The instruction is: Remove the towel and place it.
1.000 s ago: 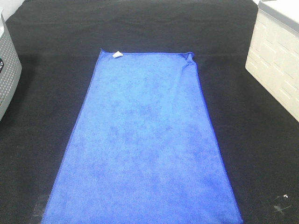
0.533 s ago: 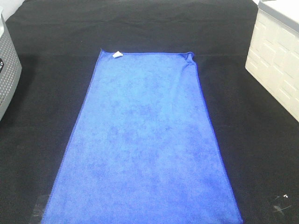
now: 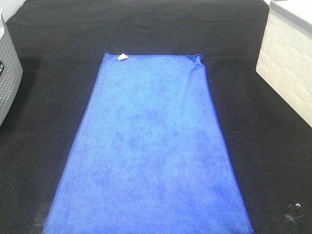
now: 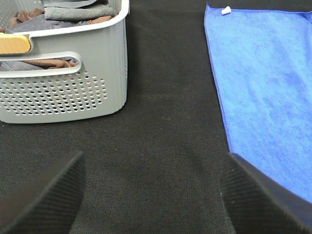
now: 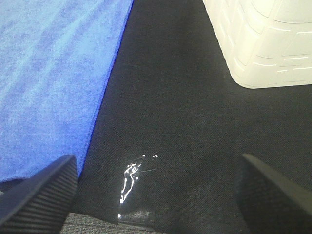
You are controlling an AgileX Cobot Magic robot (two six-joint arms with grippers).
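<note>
The towel lies spread flat and lengthwise down the middle of the tabletop, which is covered by a black cloth. Its near end runs off the 6 o'clock edge of the exterior high view. The far edge sits toward 12 o'clock, with a small white tag at the far corner toward 11 o'clock and a slight pucker at the far corner toward 1 o'clock.

A grey perforated basket stands at 9 o'clock of the towel, well apart from it, holding folded grey and brown fabric. A cream moulded bin stands at 3 o'clock, also apart from the towel.

Neither arm shows in the exterior high view. Left gripper: jaws spread wide, nothing between them, above bare black cloth between basket and towel. Right gripper: jaws likewise spread wide and empty, above black cloth beside the towel's long edge, with a strip of clear tape on the cloth between the fingers. Neither gripper touches the tabletop
</note>
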